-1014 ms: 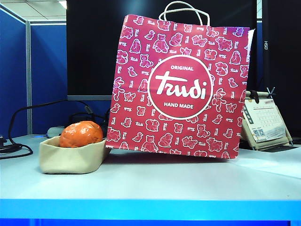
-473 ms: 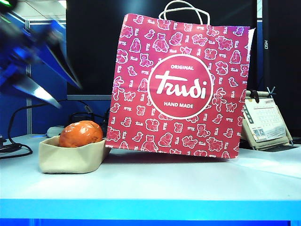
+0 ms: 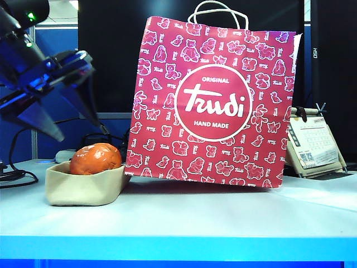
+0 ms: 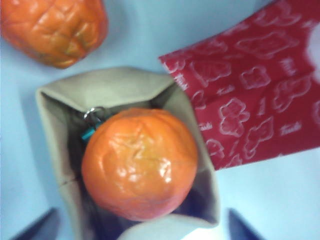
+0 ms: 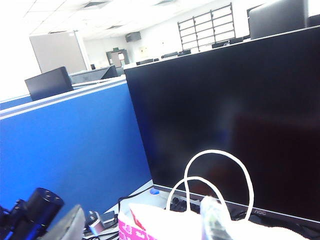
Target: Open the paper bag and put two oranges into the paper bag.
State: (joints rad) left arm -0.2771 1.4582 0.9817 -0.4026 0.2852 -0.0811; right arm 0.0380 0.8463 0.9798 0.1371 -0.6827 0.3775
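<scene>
A: Office bay, blue partitions, pale counter. Left end effector hangs over the beige tray, fingers spread wide and empty, I'd guess so they can straddle the fruit.

B: Which fruit?

A: One orange sits in the tray, directly under the left wrist camera; a second orange lies on the counter just beside the tray.

B: Right side?

A: Right end effector is near the bag's white cord handles, fingers apart, gripping nothing, probably placed to pull the mouth open.

B: Bag?

A: Paper bag stands upright, touching the tray. No oranges loaded that I can see.
</scene>
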